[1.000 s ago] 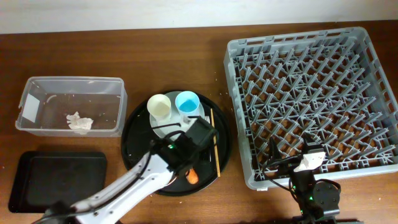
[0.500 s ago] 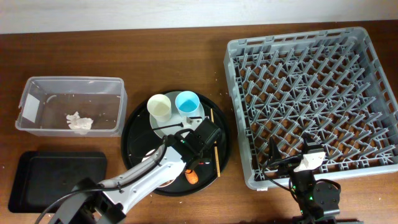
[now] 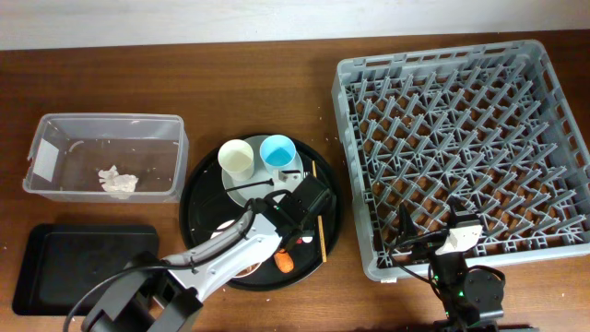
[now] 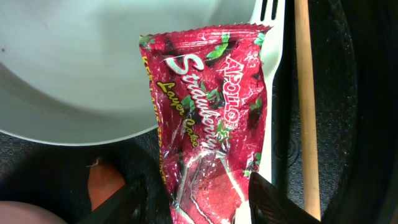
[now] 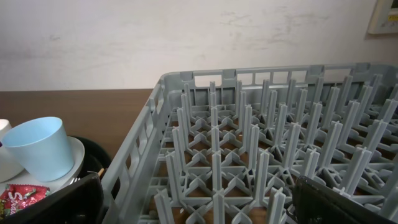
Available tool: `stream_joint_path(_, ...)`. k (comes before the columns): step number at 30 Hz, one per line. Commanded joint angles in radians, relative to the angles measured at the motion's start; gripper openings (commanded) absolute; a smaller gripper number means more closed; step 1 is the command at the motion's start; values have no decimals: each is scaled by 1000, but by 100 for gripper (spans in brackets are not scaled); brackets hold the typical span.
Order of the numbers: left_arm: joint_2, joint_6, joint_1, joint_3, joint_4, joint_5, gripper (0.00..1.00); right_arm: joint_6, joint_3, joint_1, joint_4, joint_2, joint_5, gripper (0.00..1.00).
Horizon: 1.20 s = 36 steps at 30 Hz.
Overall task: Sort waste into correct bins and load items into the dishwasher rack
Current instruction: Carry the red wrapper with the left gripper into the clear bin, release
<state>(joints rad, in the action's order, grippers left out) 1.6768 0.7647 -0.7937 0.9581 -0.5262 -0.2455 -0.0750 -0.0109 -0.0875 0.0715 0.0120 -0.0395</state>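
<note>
1. While I watch left wrist feed, left claw [image 4: 196,198] sits apart, straddling red snack wrapper [image 4: 208,118] lying over plate [image 4: 74,62] rim and white fork [image 4: 270,37].
2. Right claw [image 5: 196,186] apart, at dishwasher rack [image 5: 249,155] near edge.

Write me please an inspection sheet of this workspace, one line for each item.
Surface: brown wooden table.
Job's things: red snack wrapper lies partly over the white fork, between the plate and the wooden chopstick; carrot close by; cream cup and light blue cup upright; napkin in the clear tub; nothing seen in the black rectangular tray or the dishwasher rack.
Clutter: round black tray under the dishes.
Grippers: left gripper open, fingers on either side of the wrapper; right gripper open, facing the rack.
Cables: thin black cable by the left arm.
Surroundings: pale wall.
</note>
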Motion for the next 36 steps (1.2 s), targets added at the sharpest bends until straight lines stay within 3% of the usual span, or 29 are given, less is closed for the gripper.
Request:
stream_joint_path(1,19,8,-2,-11,3,-24,49,0,5,5,4,-3,2,99)
stream_joint_path(8,68,8,-2,-11,27,-5,47,0,5,5,4,-3,2,99)
stream_joint_path(10,69,8,-2,-11,29,-5,42,0,5,5,4,-3,2,99)
stream_joint_path(12,69,9,-2,-11,29,-5,25,0,5,5,4,-3,2,99)
stream_joint_path(15,69,8,-2,-11,23,-5,13,0,5,5,4,-3,2,99)
stream_joint_path(16,69,8,-2,-11,18,-5,1,0,5,5,4,-3,2,99)
stream_joint_path(21,-44,-10,-2,4,-18,-6,0,0,5,5,4,-3,2,99)
stream_joint_path(25,-331,-66,12,53,-82,-68,1,0,5,5,4,-3,2,99)
stream_joint_path(30,-601,-81,277,53,-150,-203,0,0,5,5,4,-3,2,99)
stream_joint_path(33,-598,-81,551,53,-122,-256,0,0,5,5,4,-3,2,99)
stream_joint_path(36,-486,-81,779,53,-42,-184,1,0,5,5,4,-3,2,99)
